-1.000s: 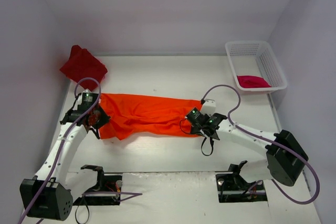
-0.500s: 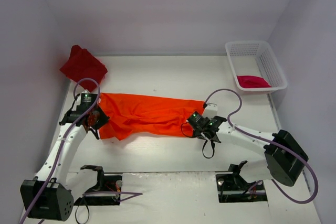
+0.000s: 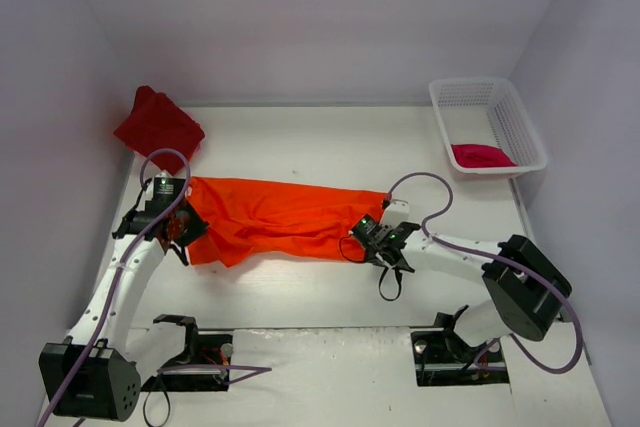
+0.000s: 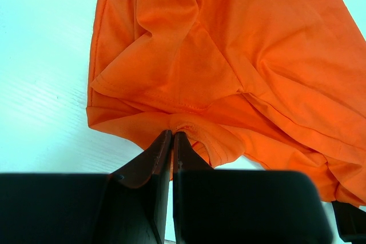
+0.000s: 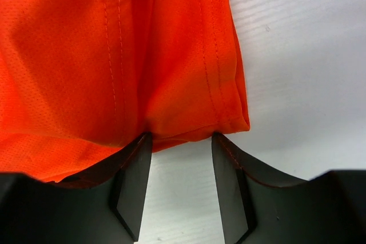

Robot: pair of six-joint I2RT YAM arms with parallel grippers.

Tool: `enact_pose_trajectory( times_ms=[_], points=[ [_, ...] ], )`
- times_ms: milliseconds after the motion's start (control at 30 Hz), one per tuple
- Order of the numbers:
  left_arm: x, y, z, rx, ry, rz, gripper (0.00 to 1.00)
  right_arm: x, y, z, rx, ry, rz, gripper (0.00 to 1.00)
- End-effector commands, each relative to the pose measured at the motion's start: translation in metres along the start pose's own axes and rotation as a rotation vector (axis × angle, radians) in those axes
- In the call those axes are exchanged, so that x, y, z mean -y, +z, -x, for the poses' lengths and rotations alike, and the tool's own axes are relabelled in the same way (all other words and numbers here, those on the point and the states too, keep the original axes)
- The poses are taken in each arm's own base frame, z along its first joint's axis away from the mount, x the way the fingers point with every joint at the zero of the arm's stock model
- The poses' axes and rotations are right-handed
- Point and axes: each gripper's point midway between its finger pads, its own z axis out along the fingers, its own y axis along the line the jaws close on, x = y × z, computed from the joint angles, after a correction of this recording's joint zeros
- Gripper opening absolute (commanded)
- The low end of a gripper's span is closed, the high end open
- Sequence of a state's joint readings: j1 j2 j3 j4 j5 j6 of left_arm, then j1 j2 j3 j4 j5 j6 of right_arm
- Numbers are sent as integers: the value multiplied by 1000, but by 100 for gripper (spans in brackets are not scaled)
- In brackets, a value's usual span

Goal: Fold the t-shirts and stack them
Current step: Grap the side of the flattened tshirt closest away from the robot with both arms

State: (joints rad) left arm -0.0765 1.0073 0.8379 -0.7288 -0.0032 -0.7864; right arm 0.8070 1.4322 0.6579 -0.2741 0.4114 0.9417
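While pinching the left end of the orange t-shirt (image 3: pixel 275 217) in the closed left gripper (image 4: pixel 172 135), poises the right gripper (image 5: pixel 182 139), jaws apart, astride the right hem corner. Stretches left-to-right across the table (image 3: pixel 300 142).

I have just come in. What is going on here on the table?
Two robot arms are working on an orange t-shirt that lies spread across the table. The left fingers are shut on its left edge; the right fingers stand open at its right edge, not gripping it. A dark red t-shirt lies at the far left corner, and a crimson-pink one lies in the white basket. Nothing is stacked yet.
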Motion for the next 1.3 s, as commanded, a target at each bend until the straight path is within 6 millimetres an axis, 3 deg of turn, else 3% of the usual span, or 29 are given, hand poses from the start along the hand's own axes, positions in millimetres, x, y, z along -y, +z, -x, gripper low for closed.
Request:
enact_pose_trajectory(
  times_ms=[0, 33, 133, 267, 533, 1033, 1267],
  points=[
    [6, -1, 11, 37, 7, -25, 0, -8, 3, 9, 41, 8, -3, 42],
    [6, 0, 11, 37, 7, -25, 0, -9, 3, 9, 38, 8, -1, 41],
    [6, 0, 10, 35, 8, -25, 0, -8, 7, 6, 33, 4, -7, 26],
    [4, 1, 10, 35, 6, -23, 0, -7, 9, 2, 22, -3, -14, 0],
    [6, -1, 12, 40, 9, -28, 0, -12, 2, 10, 39, -4, 16, 0],
    [16, -13, 31, 83, -9, -51, 0, -27, -43, 72, 165, 11, 72, 0],
    [21, -19, 44, 111, -19, -62, 0, -31, -49, 89, 191, 10, 78, 0]
  ],
)
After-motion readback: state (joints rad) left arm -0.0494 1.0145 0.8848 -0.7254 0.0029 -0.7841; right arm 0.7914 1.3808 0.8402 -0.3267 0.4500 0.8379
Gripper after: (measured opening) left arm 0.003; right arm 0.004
